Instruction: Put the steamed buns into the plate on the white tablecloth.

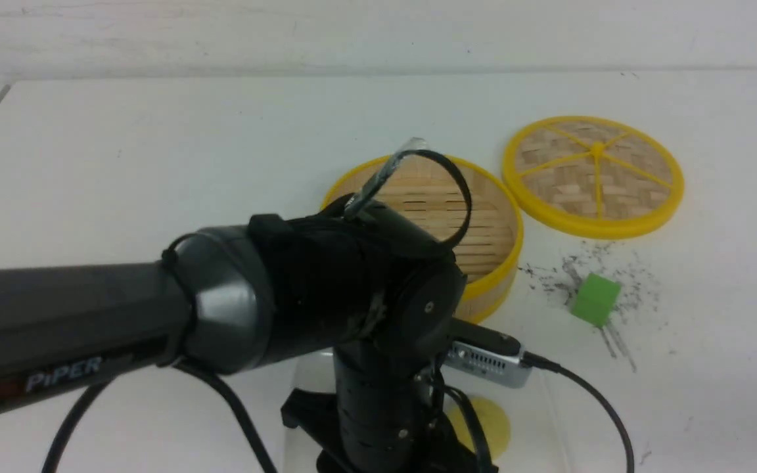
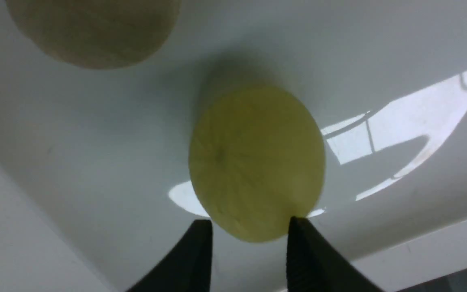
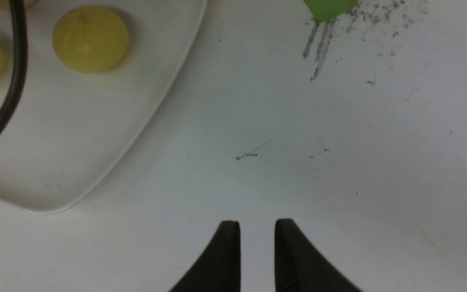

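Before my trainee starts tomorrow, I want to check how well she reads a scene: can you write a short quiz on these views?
1. True or false: the green cube lies on the white tablecloth, outside the plate.
2. Relative to the steamer basket, the woven lid lies: A) on top of it; B) flat beside it; C) inside it.
3. What colour is the steamed bun nearest the left gripper?
Key: 1 true; 2 B; 3 pale yellow.
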